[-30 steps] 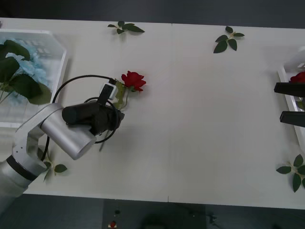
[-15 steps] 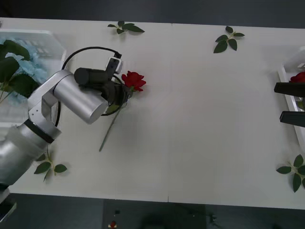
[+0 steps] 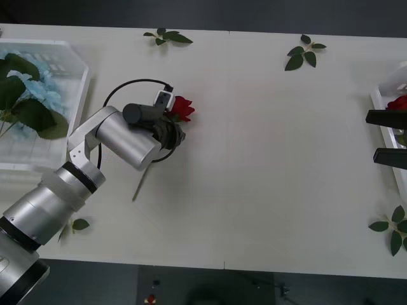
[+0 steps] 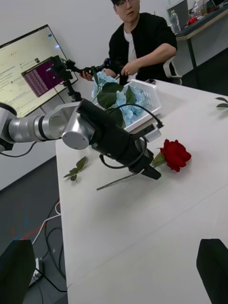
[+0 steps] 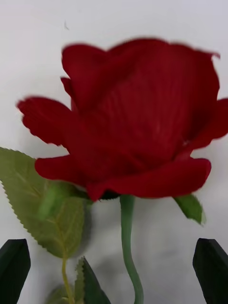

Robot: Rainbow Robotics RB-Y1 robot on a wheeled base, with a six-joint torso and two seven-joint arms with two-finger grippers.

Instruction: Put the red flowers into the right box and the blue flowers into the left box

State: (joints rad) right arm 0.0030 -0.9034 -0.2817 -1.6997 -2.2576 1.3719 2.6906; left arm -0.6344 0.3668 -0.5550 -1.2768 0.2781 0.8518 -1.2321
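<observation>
On the bench (image 3: 267, 190), toward its left half, a red rose (image 3: 181, 108) lies on its side, bloom toward the far edge and thin green stem (image 3: 143, 181) trailing toward the near edge. Left gripper (image 3: 173, 130): lowered over the rose just below the bloom, its two black fingers (image 5: 14, 266) spread wide to either side of the stem and touching nothing (the wrist camera shows the stem running between them, with a serrated leaf (image 5: 47, 204) beside it). Right gripper (image 3: 386, 138): parked at the bench's right edge, fingers apart and empty, over the right box (image 3: 381, 111), of which a white rim and one more red bloom (image 3: 399, 102) are seen. Left box (image 3: 70, 82): at the far left corner, holding the pale blue flowers (image 3: 38, 89) and their large dark leaves. Loose green leaf sprigs (image 3: 304, 54) lie scattered along the far edge and near both near corners.
</observation>
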